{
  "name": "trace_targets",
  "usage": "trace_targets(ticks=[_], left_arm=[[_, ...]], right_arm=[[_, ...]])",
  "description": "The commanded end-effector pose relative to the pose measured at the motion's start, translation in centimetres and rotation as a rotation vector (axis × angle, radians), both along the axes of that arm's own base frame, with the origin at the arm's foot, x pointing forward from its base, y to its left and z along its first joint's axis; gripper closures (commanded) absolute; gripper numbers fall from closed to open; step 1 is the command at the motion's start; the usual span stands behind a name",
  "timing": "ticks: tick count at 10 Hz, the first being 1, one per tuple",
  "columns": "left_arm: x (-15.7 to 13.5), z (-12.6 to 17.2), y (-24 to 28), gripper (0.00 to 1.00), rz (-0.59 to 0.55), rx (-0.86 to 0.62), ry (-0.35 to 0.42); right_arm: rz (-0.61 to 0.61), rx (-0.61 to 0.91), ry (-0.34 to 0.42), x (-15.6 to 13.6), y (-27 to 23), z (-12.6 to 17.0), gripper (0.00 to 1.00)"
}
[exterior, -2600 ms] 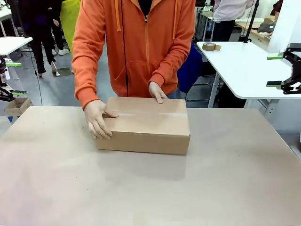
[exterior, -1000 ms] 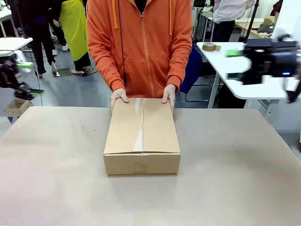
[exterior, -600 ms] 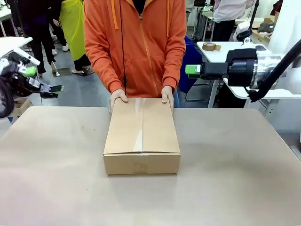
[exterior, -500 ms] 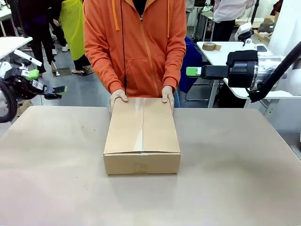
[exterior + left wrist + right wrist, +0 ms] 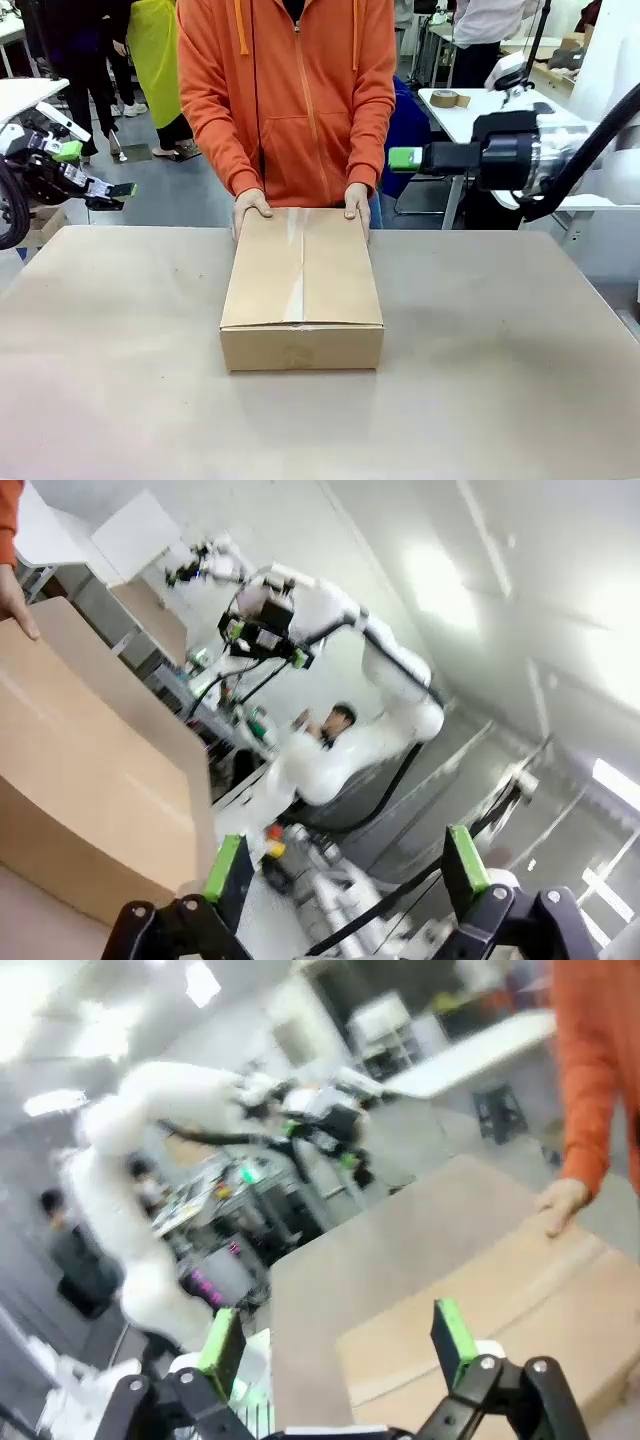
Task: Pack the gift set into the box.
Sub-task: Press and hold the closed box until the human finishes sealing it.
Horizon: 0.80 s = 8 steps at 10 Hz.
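The box [image 5: 301,290] lies shut on the table, lengthwise toward me, its top flaps folded flat. A person in an orange hoodie rests both hands [image 5: 252,205] on its far end. The gift set is hidden. My left gripper [image 5: 97,170] hovers open at the table's far left, off the box. My right gripper [image 5: 405,158] hangs in the air to the right of the person, above table height. In the left wrist view the open left gripper [image 5: 343,865] has the box [image 5: 90,780] off to its left. In the right wrist view the open right gripper [image 5: 337,1340] points over the box [image 5: 500,1300], nothing between its fingers.
The brown table [image 5: 500,350] has bare room left, right and in front of the box. A white table with a tape roll [image 5: 447,98] stands at the back right. A small cardboard box [image 5: 35,225] sits on the floor at the far left. People stand farther off.
The person has turned the box from crosswise to lengthwise and holds its far end. Both arms have swung in from the picture's edges; the right gripper has moved far left.
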<state>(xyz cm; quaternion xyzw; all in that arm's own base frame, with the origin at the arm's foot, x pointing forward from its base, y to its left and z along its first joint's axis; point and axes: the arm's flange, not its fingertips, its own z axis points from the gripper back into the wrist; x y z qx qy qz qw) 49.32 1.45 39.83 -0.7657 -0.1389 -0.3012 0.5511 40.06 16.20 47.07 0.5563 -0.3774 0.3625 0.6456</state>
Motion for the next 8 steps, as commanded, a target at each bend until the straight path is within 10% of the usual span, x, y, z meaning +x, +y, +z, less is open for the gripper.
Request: trace_targets(ticks=[1, 3, 7, 8], left_arm=[[-1.4, 0.6, -2.5, 0.0, 0.047, 0.193, -0.536], [-2.4, 0.5, -4.0, 0.0, 0.207, 0.451, -0.935], [-2.9, -1.1, -6.5, 0.0, 0.385, 0.329, -1.143], [-0.8, 0.5, -4.4, 0.0, 0.17, 0.399, -0.9]], right_arm=[[0.287, 0.038, -0.155, 2.5, 1.4, -2.3, 0.0], [0.442, -0.026, -0.112, 3.4, 3.6, -5.3, 0.0], [0.465, -0.162, -0.156, 5.3, 5.0, -8.2, 0.0], [0.447, -0.113, -0.077, 4.3, 4.9, -8.7, 0.0]])
